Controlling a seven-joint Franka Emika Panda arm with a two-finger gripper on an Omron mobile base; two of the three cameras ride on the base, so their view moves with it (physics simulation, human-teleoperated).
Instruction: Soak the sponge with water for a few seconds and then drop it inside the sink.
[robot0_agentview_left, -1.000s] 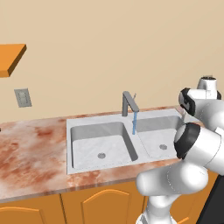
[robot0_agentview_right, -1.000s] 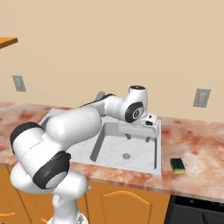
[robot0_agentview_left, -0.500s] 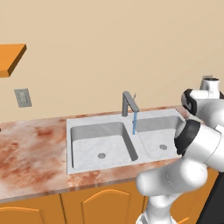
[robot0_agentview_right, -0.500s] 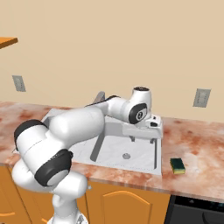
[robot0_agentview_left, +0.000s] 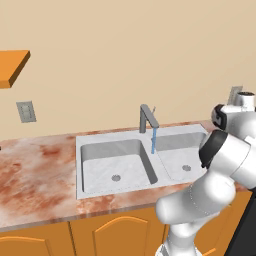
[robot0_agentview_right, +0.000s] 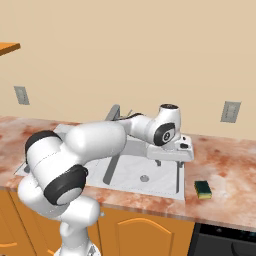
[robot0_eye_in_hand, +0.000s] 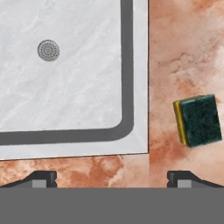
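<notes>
Sponge (robot0_agentview_right: 202, 188) on the marble counter (robot0_agentview_right: 235, 170), right of the sink (robot0_agentview_right: 165, 187).
Left base view: water (robot0_agentview_left: 154, 140) streams from the faucet (robot0_agentview_left: 147, 118). Right base view: gripper (robot0_agentview_right: 170, 159) hangs over the right basin. Hand view: fingers (robot0_eye_in_hand: 43, 178) spread wide, grasping nothing; sponge lies beside the sink's corner.

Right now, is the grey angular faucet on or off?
On. A thin light-blue water stream falls from the faucet spout toward the light grey double-basin sink.
</notes>
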